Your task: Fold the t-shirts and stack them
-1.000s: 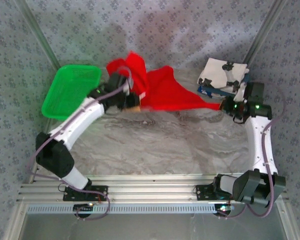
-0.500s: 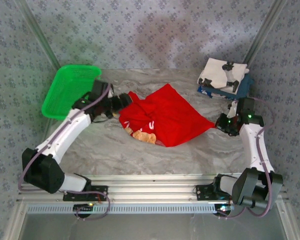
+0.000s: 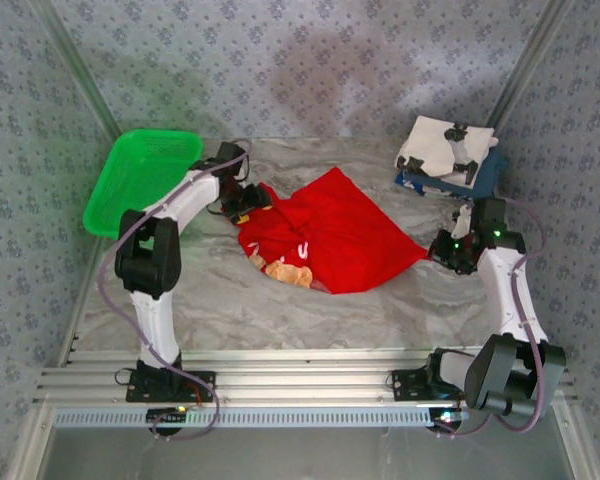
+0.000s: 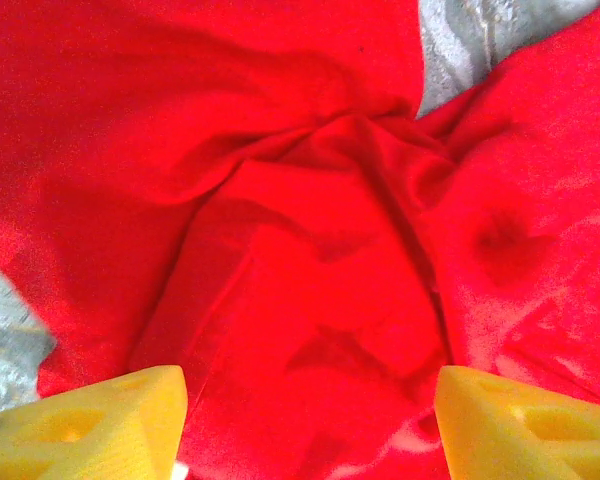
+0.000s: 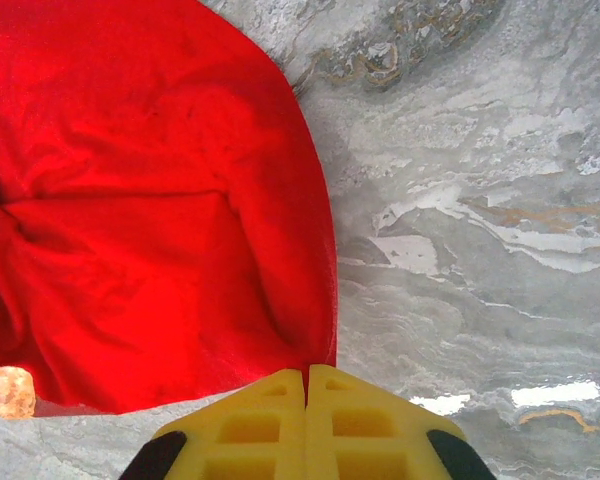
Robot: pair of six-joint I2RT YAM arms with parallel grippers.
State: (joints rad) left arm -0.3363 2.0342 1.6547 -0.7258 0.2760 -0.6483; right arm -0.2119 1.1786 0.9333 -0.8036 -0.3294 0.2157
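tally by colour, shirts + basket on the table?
Red: 1, the red t-shirt, lying crumpled mid-table
White: 1, the white t-shirt, with black marks, folded
Navy: 1, the navy t-shirt, under the white one
Green: 1, the green basket
Total: 4 (3 shirts, 1 basket)

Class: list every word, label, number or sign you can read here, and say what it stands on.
No text is readable.
red t-shirt: white marks by the bear print, too blurred to read.
white t-shirt: black marks, too small to read as letters.
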